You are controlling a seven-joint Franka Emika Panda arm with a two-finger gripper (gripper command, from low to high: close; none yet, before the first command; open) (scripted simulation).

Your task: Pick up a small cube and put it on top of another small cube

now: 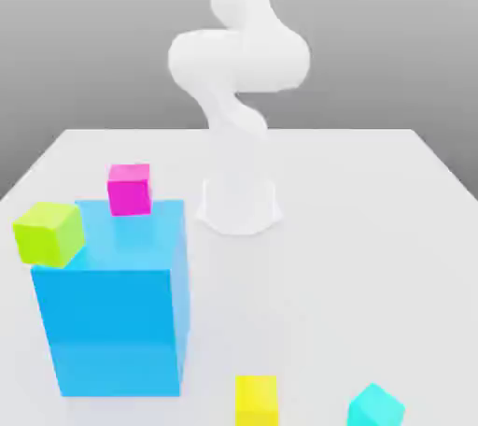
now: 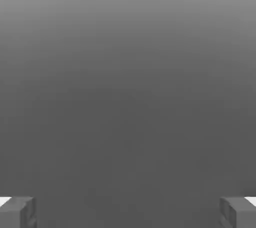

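The small light cyan cube lies on the white table at the near edge, toward the exterior view's right. The lime-green small cube sits at the upper left corner of the big blue block, overlapping its edge; whether it rests on the block I cannot tell. In the hand view my gripper is open, its two grey fingertips far apart with nothing between them and plain grey background beyond. The white arm rises high above its base.
A magenta small cube stands on the back of the blue block's top. A yellow small cube lies on the table near the front edge, left of the cyan one. The arm's base stands mid-table.
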